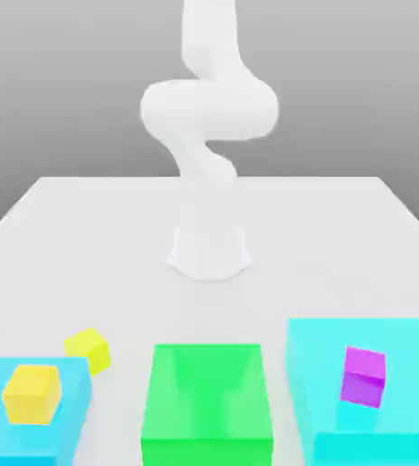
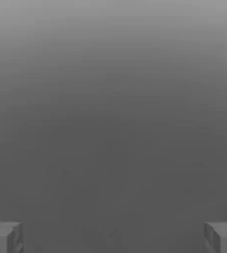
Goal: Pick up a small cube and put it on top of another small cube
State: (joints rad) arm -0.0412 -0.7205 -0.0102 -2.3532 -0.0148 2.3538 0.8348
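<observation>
On cyan block at exterior view's left: yellow cube (image 1: 32,393); another (image 1: 87,349) beside, on counter (image 1: 113,237). Likely light, rigid, smooth; best pinched across flat sides. Gripper (image 2: 113,237) wide open, empty.

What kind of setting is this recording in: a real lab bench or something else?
Most likely a simulated tabletop, not a real room: a plain white table against a blank grey backdrop, a smooth white arm, and flat-coloured blocks such as the green block and yellow cube.
</observation>
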